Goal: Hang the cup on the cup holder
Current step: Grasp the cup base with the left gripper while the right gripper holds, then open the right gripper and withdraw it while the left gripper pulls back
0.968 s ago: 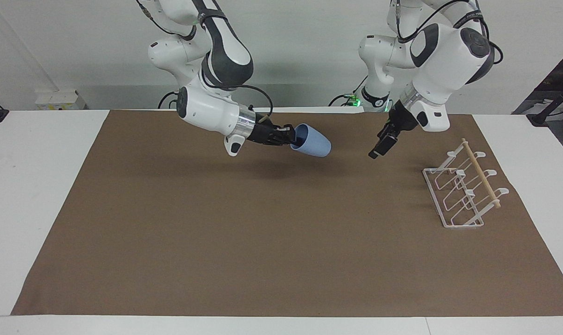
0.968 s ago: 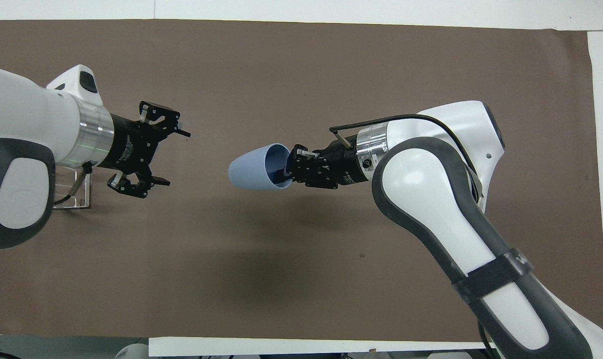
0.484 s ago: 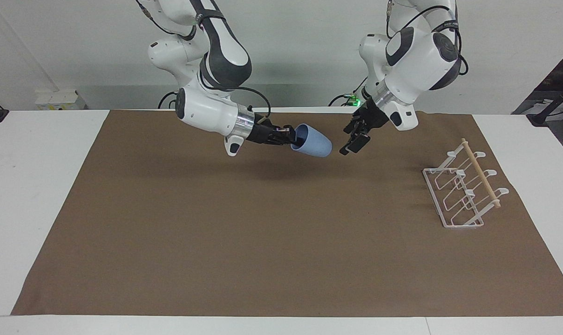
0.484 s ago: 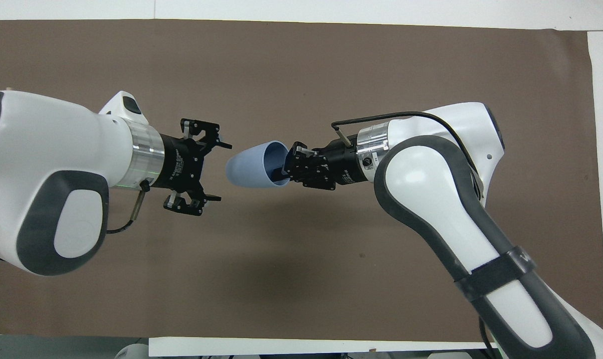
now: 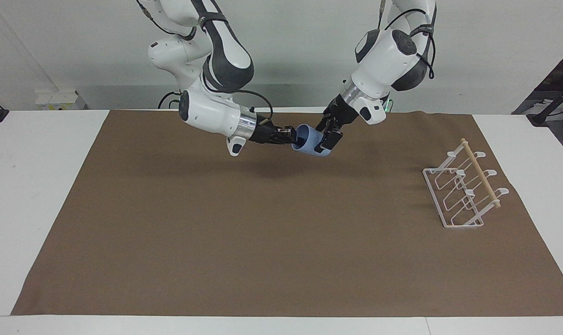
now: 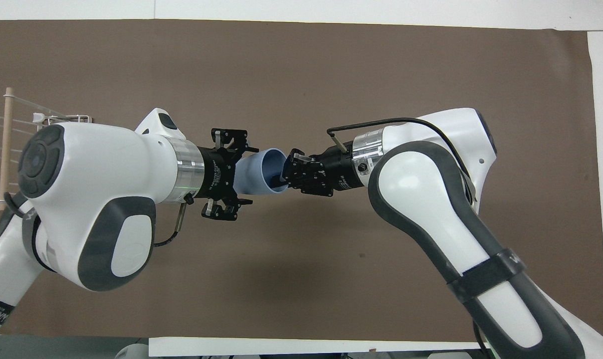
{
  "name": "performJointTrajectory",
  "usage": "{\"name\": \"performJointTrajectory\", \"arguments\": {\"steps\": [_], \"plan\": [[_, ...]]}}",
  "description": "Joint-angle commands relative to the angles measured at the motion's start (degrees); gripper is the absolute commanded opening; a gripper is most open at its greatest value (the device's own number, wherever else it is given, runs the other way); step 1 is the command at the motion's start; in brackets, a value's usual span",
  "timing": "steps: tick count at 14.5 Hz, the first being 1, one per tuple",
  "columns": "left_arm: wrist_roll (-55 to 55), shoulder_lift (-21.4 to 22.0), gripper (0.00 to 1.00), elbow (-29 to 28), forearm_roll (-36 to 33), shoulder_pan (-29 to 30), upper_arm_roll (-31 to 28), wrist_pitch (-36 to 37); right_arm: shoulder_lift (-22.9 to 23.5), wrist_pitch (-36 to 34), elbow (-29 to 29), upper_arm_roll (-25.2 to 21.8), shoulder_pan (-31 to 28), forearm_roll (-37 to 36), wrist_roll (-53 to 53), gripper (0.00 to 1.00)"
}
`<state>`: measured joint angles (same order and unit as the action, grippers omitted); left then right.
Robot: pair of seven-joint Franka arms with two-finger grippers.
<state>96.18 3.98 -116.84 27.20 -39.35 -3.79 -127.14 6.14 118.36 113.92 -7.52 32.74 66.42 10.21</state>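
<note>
The light blue cup (image 5: 309, 142) hangs in the air over the mat's middle, lying on its side. My right gripper (image 5: 292, 135) is shut on its rim, one finger inside the mouth; it also shows in the overhead view (image 6: 284, 174). My left gripper (image 5: 325, 137) is open, with its fingers on either side of the cup's narrow base, as the overhead view (image 6: 246, 175) shows around the cup (image 6: 257, 172). The white wire cup holder (image 5: 463, 191) with its wooden dowel stands on the mat at the left arm's end; in the overhead view (image 6: 6, 149) the left arm partly hides it.
A brown mat (image 5: 262, 242) covers most of the white table (image 5: 39, 186). Nothing else stands on the mat besides the cup holder. Both arms meet above the mat's middle, at the part nearer to the robots.
My left arm has swung from near the cup holder toward the cup, and its open fingers now flank the cup's base. The right gripper and the cup have barely moved.
</note>
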Motion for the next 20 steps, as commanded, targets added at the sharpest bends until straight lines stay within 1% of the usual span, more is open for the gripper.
{"name": "performJointTrajectory", "arguments": {"steps": [1,4,5,7,9,10,11,12,13,14,15,16,18,19,20], "plan": [[1.1,0.1,1.00,-0.9,1.4,-1.3,-0.6,-1.9,-0.7,0.9,0.1,0.0,0.3,1.4,0.9,0.00],[1.6,0.1,0.99,-1.4,1.7,-1.3,-0.6,-1.4,-0.7,0.9,0.0,0.0,0.2,1.4,0.9,0.00],[2.2,0.1,0.95,-1.2,1.7,-1.3,-0.6,-1.0,-0.7,0.9,-0.1,0.0,0.2,1.4,0.9,0.00],[3.2,0.1,0.74,-1.1,1.7,-1.3,-0.7,-0.6,-0.6,0.8,-0.3,0.0,0.1,1.4,0.9,0.00],[2.8,0.0,0.62,-0.8,1.6,-1.3,-0.8,-0.5,-0.6,0.8,-0.5,-0.1,0.0,1.4,0.9,0.00],[2.6,0.0,0.48,-0.7,1.5,-1.0,-0.8,-0.4,-0.6,0.8,-0.5,-0.1,-0.2,1.3,0.9,0.00],[2.3,0.0,0.42,-0.6,1.5,-0.9,-0.8,-0.4,-0.6,0.6,-0.6,-0.1,-0.4,1.3,0.9,0.00],[2.4,-0.1,0.42,-0.6,1.5,-0.8,-0.9,-0.4,-0.6,0.6,-0.7,-0.1,-0.5,1.3,0.9,0.00],[2.9,-0.1,0.42,-0.4,1.5,-0.6,-0.9,-0.4,-0.6,0.7,-0.7,-0.1,-0.5,1.3,0.9,0.02],[3.1,-0.1,0.42,-0.3,1.5,-0.6,-1.0,-0.3,-0.4,1.0,-0.8,-0.1,-0.5,1.3,0.9,0.23],[3.4,-0.1,0.42,-0.2,1.5,-0.6,-1.0,0.0,-0.4,1.1,-1.0,-0.1,-0.4,1.3,0.9,0.86],[3.6,-0.1,0.42,-0.1,1.1,-0.5,-1.0,0.6,-0.6,1.2,-1.2,-0.3,-0.4,1.2,0.9,0.99],[4.0,-0.1,0.42,0.0,0.6,-0.5,-1.1,2.0,-1.1,0.0,-2.0,-0.7,-3.0,-0.2,0.9,0.99],[4.2,-0.1,0.42,0.0,0.3,-0.2,-1.3,3.2,-2.6,-0.8,-2.0,-0.7,-5.0,-2.9,0.9,0.99],[4.5,-0.1,0.42,0.5,-2.5,0.7,-1.3,4.8,-3.8,-1.4,-2.2,-0.7,-6.9,-6.9,0.9,0.99]]}}
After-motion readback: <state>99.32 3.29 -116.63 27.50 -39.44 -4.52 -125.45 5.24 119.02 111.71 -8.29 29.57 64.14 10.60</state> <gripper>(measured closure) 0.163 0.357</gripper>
